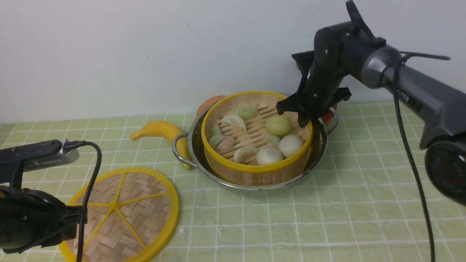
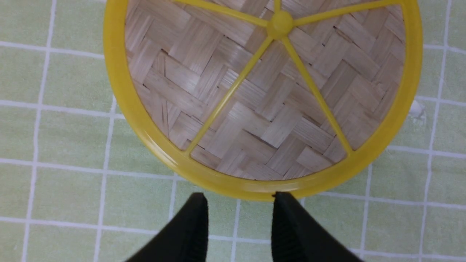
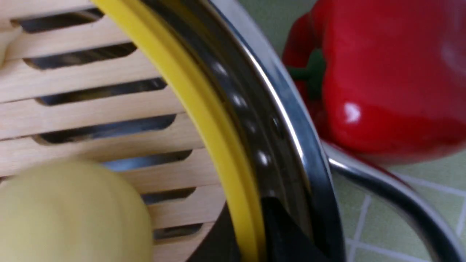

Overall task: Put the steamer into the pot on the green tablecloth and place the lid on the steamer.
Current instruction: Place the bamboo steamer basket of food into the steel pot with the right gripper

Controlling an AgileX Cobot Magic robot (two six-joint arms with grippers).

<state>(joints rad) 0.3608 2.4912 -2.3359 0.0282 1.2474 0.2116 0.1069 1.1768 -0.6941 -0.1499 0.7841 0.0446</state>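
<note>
The steamer point(image 1: 255, 171) sits inside the pot point(image 1: 319, 143) on the green tablecloth point(image 1: 327, 218). The right gripper point(image 1: 304, 120) pinches its yellow rim, one finger inside and one outside, likely steadying it as it seats. The left gripper point(image 2: 238, 203) hovers, fingers parted and empty, at the lid's point(image 1: 123, 211) edge, lined up for the pickup.
</note>
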